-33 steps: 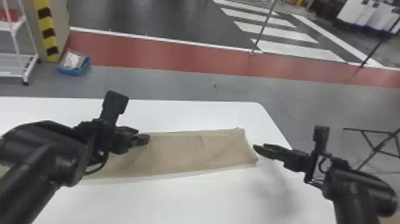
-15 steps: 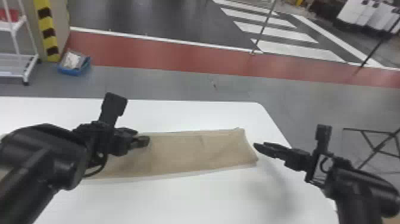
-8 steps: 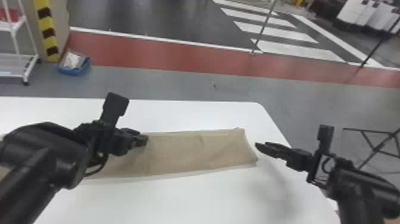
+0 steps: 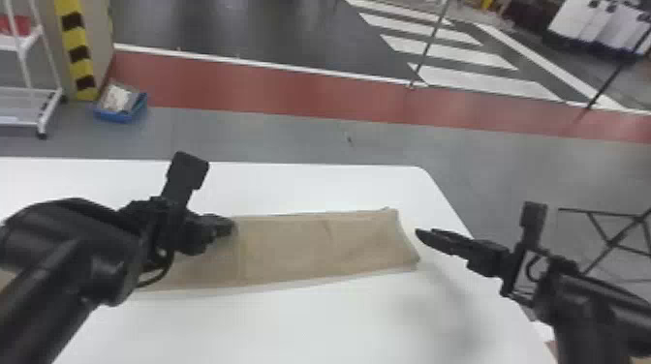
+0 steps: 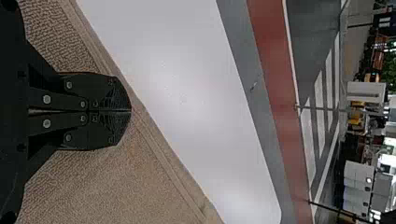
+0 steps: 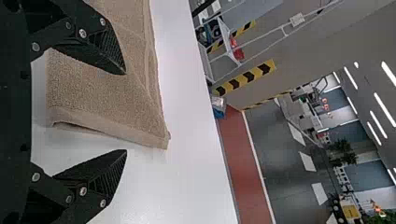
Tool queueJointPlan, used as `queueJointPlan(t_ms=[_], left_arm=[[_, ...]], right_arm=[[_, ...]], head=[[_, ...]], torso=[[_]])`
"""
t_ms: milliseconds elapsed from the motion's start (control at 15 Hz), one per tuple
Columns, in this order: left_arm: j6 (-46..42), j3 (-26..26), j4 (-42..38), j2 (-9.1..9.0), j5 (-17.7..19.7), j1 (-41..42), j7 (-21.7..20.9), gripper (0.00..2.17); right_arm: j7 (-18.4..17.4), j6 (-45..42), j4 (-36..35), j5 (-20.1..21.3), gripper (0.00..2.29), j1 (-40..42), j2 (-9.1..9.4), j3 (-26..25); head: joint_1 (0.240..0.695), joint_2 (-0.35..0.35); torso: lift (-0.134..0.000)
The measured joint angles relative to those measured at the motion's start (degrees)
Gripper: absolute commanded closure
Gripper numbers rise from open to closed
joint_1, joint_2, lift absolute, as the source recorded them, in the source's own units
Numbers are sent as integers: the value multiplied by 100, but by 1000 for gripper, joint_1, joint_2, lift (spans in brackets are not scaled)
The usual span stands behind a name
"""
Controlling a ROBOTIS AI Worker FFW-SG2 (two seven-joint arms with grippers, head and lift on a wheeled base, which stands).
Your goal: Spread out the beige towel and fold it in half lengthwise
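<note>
The beige towel [image 4: 300, 247] lies as a long flat strip across the white table, its right end squared off with layered edges. Over its far edge, around the strip's middle, is my left gripper [image 4: 231, 226]. In the left wrist view the left gripper [image 5: 130, 111] is shut, fingertips together above the towel [image 5: 126, 182]; no cloth shows between them. My right gripper [image 4: 419, 235] is just right of the towel's right end. Seen from the right wrist, the right gripper [image 6: 126, 112] stands open, one finger over the towel [image 6: 102, 88], the other over bare table.
The white table's [image 4: 339, 319] right edge runs under the right arm. Beyond the table are a white rack [image 4: 29, 92] and a blue bin [image 4: 121, 115] on the floor. A black folding stand [image 4: 615, 237] is at the right, off the table.
The right gripper has risen slightly, still just off the towel's end. My left arm and the towel look nearly unchanged.
</note>
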Motion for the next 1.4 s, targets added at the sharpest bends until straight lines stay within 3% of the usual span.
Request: queueJointPlan(t_ms=[133,400,867,933,1133,1200,1400], left_arm=[[72,51,-28,21,42,29,-8,1362],[290,100,-376,55,117,166,-7,1393],[714,306,-1322,180,344,431,-7,1382],[716,307,-1325,181,345,430,7,1281],[478,236,-1245,175,263,422,50,707],[291,178,-1171,163,223,417,25,620],[-119,-23,-774,102,155,291,-110,620]], right_arm=[[-134,93,-38,11,336,-35,32,78],[-739,-105,-43,153,336,-165,108,491],[-788,-175,130,684,340,-260,217,887],[-780,-161,131,712,340,-248,217,880],[-748,-78,132,710,340,-204,210,836],[-736,-62,131,696,340,-188,209,822],[-687,-9,60,628,340,-100,213,782]], head=[[695,-350],[695,-350],[695,-350],[695,-350],[695,-350],[695,-350],[695,-350]], torso=[[-124],[-124],[-124],[-124],[-124],[-124],[-124]])
